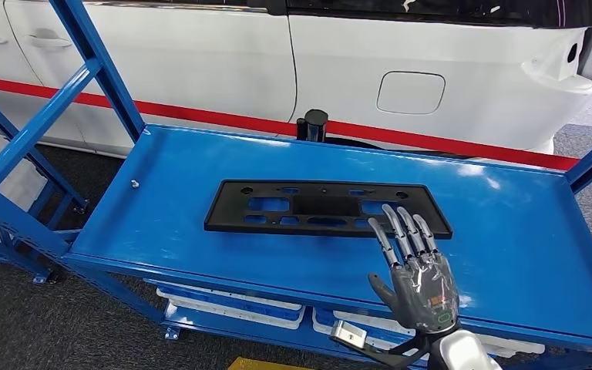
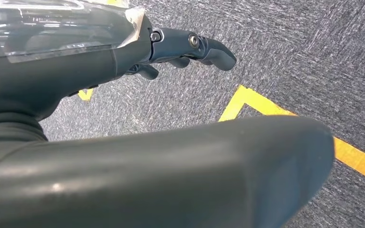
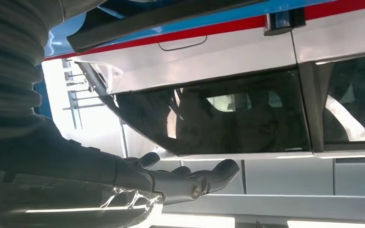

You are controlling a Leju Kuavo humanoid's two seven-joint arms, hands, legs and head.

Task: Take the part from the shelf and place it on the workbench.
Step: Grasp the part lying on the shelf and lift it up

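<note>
1. The part (image 1: 327,208), a flat black rectangular panel with several cut-outs, lies flat on the blue shelf (image 1: 509,231), near the centre of the deck.
2. The right hand (image 1: 415,266) enters from 6 o'clock, palm down, fingers straight and slightly apart. Its fingertips (image 1: 398,220) overlap the part's near edge toward the right end; actual contact cannot be confirmed. The hand grips nothing.
3. In the right wrist view, the right hand (image 3: 171,183) appears with fingers extended and nothing between them. The dark edge of the part (image 3: 138,23) and the blue shelf surface are visible beyond it.
4. The left hand (image 2: 190,47) hangs over grey carpet (image 2: 290,57) marked with yellow tape (image 2: 256,102). Its fingers are loosely extended and it holds nothing.
5. A small white object (image 1: 134,184) rests on the shelf at 9 o'clock from the part, well apart from it.
6. A black cylinder (image 1: 313,125) stands at the shelf's far edge, at 12 o'clock from the part.
7. A white car (image 1: 354,62) stands behind the shelf, with a red barrier belt in front of it.
8. White bins (image 1: 231,304) sit on a lower tier beneath the deck.
</note>
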